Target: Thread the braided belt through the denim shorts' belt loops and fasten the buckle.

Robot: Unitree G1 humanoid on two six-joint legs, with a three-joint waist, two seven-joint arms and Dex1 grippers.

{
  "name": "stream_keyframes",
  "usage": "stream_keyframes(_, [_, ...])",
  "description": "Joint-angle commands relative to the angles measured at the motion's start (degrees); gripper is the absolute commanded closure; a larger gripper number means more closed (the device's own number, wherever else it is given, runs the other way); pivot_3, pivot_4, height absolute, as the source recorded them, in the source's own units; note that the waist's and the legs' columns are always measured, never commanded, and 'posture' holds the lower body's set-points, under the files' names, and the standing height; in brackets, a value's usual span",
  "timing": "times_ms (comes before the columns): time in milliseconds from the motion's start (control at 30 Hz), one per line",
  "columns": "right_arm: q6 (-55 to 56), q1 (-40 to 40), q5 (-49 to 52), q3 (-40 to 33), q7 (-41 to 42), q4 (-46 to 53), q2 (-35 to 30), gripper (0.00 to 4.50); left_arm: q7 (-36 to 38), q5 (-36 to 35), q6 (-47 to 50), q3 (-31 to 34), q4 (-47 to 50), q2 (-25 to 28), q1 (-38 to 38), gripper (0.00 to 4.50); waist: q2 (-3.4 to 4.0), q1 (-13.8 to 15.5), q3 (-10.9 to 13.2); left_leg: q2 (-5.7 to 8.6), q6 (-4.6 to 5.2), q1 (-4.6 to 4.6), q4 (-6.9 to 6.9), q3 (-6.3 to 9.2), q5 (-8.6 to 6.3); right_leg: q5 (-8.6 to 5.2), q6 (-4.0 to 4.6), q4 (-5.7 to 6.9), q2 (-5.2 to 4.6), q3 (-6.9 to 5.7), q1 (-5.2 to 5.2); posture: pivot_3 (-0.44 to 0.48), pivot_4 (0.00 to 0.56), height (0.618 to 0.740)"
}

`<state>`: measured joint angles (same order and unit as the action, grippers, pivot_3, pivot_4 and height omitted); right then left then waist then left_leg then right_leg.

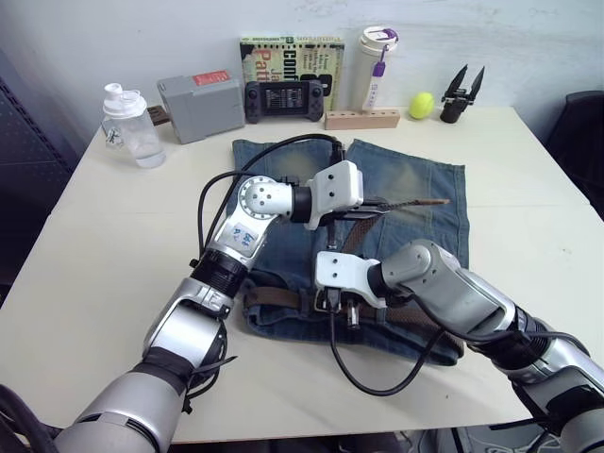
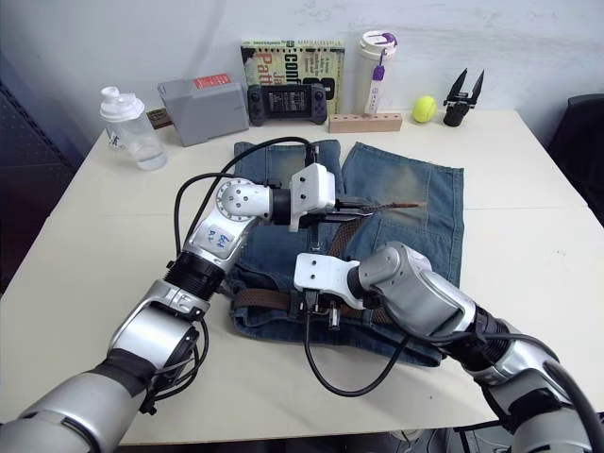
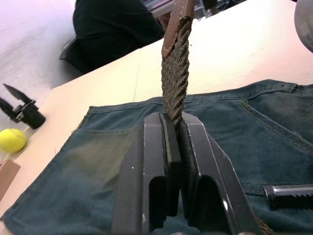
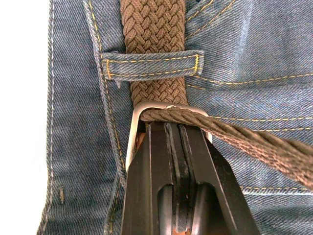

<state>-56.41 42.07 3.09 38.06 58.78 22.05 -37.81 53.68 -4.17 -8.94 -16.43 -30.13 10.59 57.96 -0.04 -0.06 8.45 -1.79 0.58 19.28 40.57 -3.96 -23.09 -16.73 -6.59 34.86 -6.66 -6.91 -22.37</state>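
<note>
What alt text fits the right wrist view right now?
The right pincer sits shut at the silver buckle, where the braided belt passes under a belt loop on the denim shorts; the belt's free end runs off diagonally.

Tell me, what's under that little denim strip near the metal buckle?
The braided belt runs under the belt loop and out to the buckle. The stretch beneath the loop is covered, as is the denim shorts' waistband there.
</note>
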Motion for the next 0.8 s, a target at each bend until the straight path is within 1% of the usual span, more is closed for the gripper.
stream_keyframes(33, [-3.36, -7.62, 1.54, 11.99, 3.37, -3.55, 0.27, 4.44, -1.37, -3.04, -7.4, 4.3, -2.39, -5.14, 11.44, 4.5, 0.0, -0.01, 0.0, 0.0, 0.0, 0.0, 0.0, 0.0, 0.0, 0.0, 0.0, -0.01, 0.0, 0.0, 0.0, 0.0, 0.15, 0.731])
stream_keyframes(400, [-3.79, -8.19, 1.49, 12.55, 3.82, -2.19, 0.94, 4.44, -1.0, -3.82, -9.59, 4.58, -5.25, -10.57, 17.29, 4.5, 0.01, 0.19, 0.02, 0.03, 0.01, 0.06, 0.04, 0.04, 0.0, 0.02, -0.04, -0.08, -0.03, -0.01, 0.02, 0.0, 0.15, 0.731])
stream_keyframes(600, [-3.72, -8.23, 1.08, 13.11, 4.28, -2.09, 0.98, 4.44, -2.29, -4.09, -10.28, 5.41, -7.04, -13.35, 20.01, 4.5, 0.03, 0.5, 0.03, 0.04, 0.02, 0.11, 0.05, 0.09, 0.0, 0.03, -0.04, -0.12, -0.04, -0.04, 0.02, 0.0, 0.15, 0.731])
stream_keyframes(800, [-3.46, -7.72, 0.64, 13.39, 4.59, -3.1, 1.55, 4.44, -3.07, -3.76, -10.96, 5.72, -7.92, -13.76, 19.84, 4.5, 0.03, 0.93, 0.03, 0.05, 0.03, 0.11, 0.06, 0.08, 0.0, 0.03, -0.05, -0.14, -0.04, -0.03, 0.02, 0.0, 0.15, 0.731])
